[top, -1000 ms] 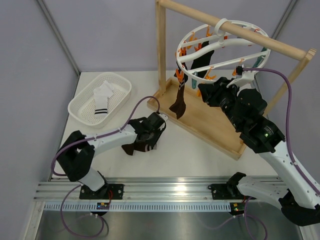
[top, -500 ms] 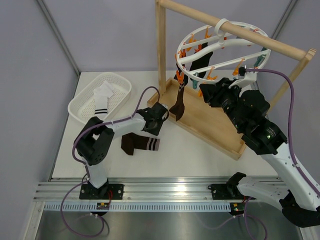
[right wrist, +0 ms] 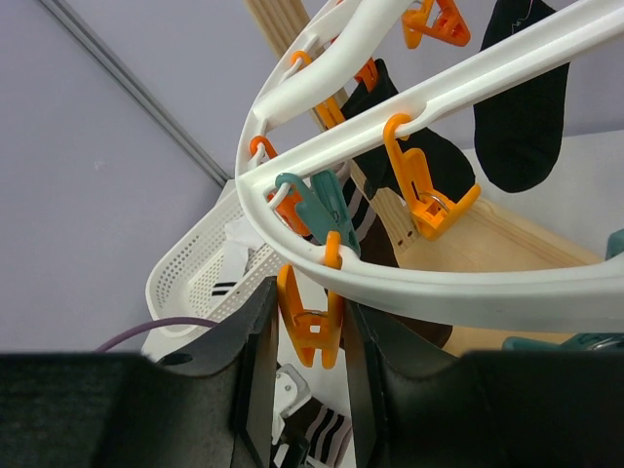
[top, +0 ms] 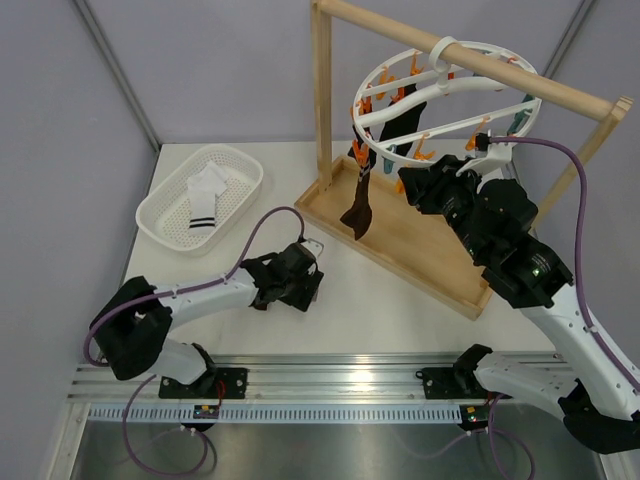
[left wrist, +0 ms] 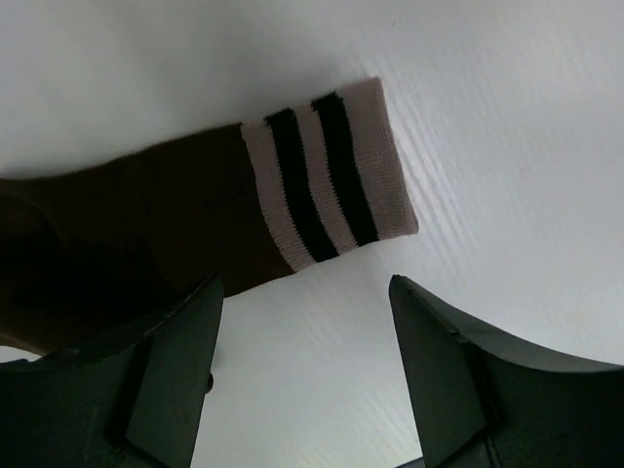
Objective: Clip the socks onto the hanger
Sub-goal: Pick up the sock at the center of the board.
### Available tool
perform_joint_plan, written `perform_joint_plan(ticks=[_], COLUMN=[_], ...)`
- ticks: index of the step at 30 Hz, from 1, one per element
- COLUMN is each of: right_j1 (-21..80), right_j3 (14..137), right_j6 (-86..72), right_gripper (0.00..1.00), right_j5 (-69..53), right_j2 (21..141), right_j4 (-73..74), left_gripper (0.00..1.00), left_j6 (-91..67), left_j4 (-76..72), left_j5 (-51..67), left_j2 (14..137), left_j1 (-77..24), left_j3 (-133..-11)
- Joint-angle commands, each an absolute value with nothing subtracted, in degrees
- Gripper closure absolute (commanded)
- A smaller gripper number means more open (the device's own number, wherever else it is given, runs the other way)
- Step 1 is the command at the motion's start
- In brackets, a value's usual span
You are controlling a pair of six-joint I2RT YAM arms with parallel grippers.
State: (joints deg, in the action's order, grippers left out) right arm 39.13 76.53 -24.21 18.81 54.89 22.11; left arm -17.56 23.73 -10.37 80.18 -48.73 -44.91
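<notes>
A dark brown sock [left wrist: 185, 214] with a striped cuff lies flat on the white table. My left gripper [left wrist: 302, 292] hovers just above it, open and empty; in the top view my left gripper [top: 290, 283] covers most of this sock. The hanger [top: 452, 98], a white ring with orange and teal clips, hangs from the wooden stand's bar. A dark sock [top: 356, 208] and a black sock [top: 405, 125] hang from it. My right gripper [right wrist: 310, 297] is shut on an orange clip [right wrist: 310, 331] under the hanger's ring [right wrist: 439, 288]; it also shows in the top view [top: 412, 188].
A white mesh basket [top: 240, 165] at the back left holds a white striped sock [top: 206, 196]. The wooden stand [top: 322, 100] has a base board [top: 430, 265] running diagonally across the right half. A purple cable [top: 265, 225] loops above the left arm.
My left gripper rose away from the brown sock toward the stand base, leaving it on the table, then came back down over it. My right gripper stayed at the clip.
</notes>
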Motion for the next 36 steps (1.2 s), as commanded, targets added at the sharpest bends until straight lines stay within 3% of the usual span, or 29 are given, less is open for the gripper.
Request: perform_joint_plan(ticks=[1, 9, 19, 22, 23, 27, 36], right_j1=[38.76, 38.76, 38.67, 38.76, 38.76, 38.67, 38.76], right_j3=[77.78, 78.75, 79.01, 79.01, 78.93, 78.66, 78.92], right_j6=[-23.91, -24.17, -23.99, -23.91, -23.82, -23.91, -23.64], right_gripper=[1.00, 1.00, 1.00, 1.00, 1.00, 1.00, 1.00], right_j5=[19.16, 19.34, 19.42, 19.42, 19.51, 19.60, 19.95], right_j2=[55.11, 55.28, 55.72, 55.63, 55.63, 55.28, 55.20], right_j4=[20.13, 21.53, 21.62, 21.53, 21.53, 21.45, 21.71], left_gripper=[0.29, 0.39, 0.44, 0.56, 0.68, 0.98, 1.00], left_j6=[-16.36, -12.31, -11.07, -11.07, -11.25, -11.51, -13.18], left_j4=[19.25, 18.19, 18.98, 19.25, 19.42, 19.95, 21.00], left_j5=[-11.33, -10.02, -9.40, -9.75, -9.84, -10.02, -7.04], left_j2=[82.26, 89.64, 94.83, 96.15, 97.02, 99.05, 89.32], left_j1=[-49.48, -52.12, -53.96, -53.96, -53.96, -53.96, -53.96], left_j3=[-45.08, -49.74, -52.29, -52.73, -52.91, -53.09, -54.66])
